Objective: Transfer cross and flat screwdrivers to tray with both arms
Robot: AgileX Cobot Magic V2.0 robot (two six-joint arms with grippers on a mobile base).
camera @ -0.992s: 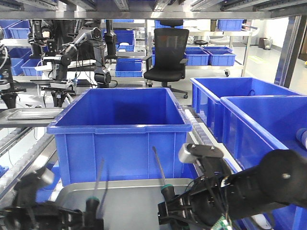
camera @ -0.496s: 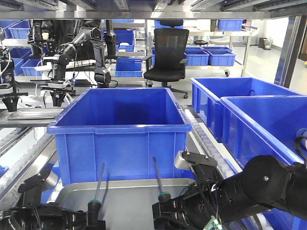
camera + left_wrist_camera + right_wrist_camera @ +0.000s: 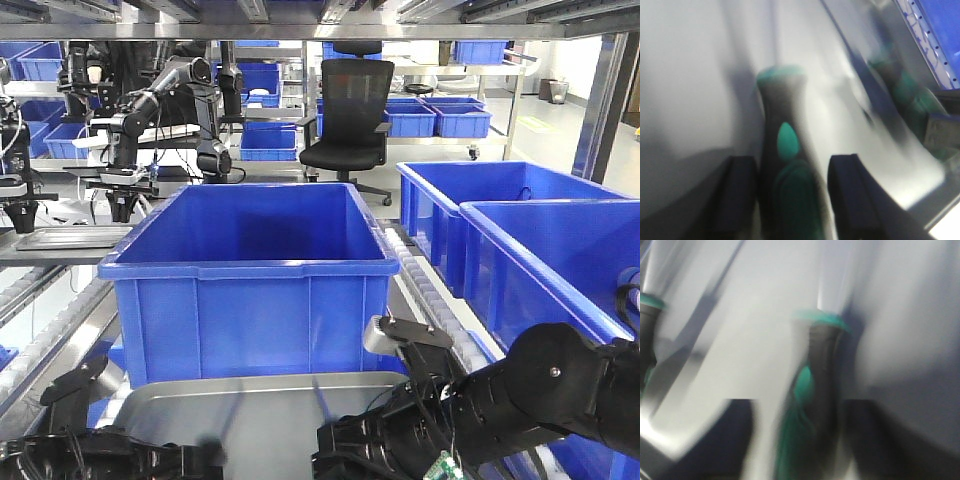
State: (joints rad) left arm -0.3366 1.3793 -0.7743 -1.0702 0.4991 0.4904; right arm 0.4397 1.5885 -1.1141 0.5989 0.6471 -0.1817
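Left hand [image 3: 790, 200]: fingers [image 3: 740, 195] either side of a screwdriver [image 3: 785, 165] handle, low over the tray [image 3: 260, 400]; you've already released. Right hand [image 3: 800, 450]: same, second screwdriver [image 3: 817, 375] between its fingers, grip already released. Both tools are over the tray; what's left is to retract.

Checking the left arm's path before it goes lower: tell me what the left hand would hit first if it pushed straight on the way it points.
Most likely the grey tray: the left hand points at its floor, a screwdriver between its fingers. Blur hides the gap.
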